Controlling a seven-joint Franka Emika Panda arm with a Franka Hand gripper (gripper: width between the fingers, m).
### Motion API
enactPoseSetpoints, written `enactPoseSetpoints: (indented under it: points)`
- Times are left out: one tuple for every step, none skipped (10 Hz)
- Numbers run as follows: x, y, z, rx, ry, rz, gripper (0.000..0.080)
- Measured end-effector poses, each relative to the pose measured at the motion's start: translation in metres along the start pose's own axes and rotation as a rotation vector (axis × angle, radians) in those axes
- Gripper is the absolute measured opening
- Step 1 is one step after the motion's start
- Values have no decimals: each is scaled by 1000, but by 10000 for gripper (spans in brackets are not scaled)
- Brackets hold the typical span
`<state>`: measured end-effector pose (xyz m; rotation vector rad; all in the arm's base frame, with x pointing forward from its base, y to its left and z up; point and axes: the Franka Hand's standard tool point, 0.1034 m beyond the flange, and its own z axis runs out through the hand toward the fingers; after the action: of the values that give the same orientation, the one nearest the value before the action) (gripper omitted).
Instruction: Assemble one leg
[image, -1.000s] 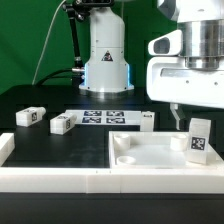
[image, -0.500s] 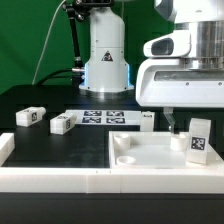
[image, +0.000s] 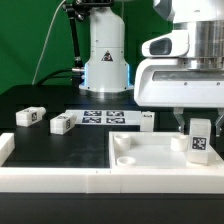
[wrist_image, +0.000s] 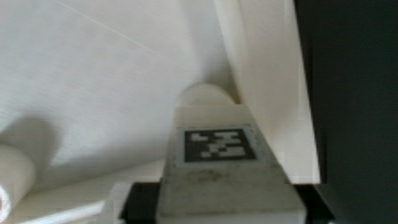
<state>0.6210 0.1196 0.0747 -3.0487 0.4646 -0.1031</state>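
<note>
The leg (image: 198, 140) stood upright on the panel (image: 150, 152), near its corner at the exterior view's right, tag facing the camera. Long axis: vertical, straight up off the panel, no lean that I could make out. And the claw (image: 191, 119) sat right over it, fingers reaching down around the top of the leg. From the wrist view the leg (wrist_image: 217, 140) ran away from the camera with its tag in plain sight, dark fingers (wrist_image: 150, 199) flanking its near end on both sides. They were still closing on it, so I judged the claw not yet clenched on the leg, though actual contact was hard to rule out at that blur.

How far along? The leg was at the panel and standing on end, so the carrying part looked done. Whether it was seated in a recess or only resting on the surface, the pictures did not show; its foot was hidden by its own body. Screwing or pressing it home was probably what remained.

Elsewhere, three more legs lay on the black table (image: 30, 143): one (image: 29, 117) far toward the exterior view's left, one (image: 62, 123) beside it, one (image: 147, 120) behind the panel. The marker board (image: 103, 118) lay flat between them. All untouched.
</note>
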Motion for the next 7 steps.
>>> enactPoseSetpoints:
  points:
    - [1, 1, 0, 0, 0, 10, 292]
    - [0, 1, 0, 0, 0, 46, 292]
    - [-1, 1, 1, 9, -5, 179, 292]
    - [-1, 1, 1, 11, 1, 313, 292]
    - [-1, 1, 2, 13, 4, 423, 292]
    - [-1, 1, 2, 12, 4, 549, 292]
    - [0, 1, 2, 12, 3, 647, 292]
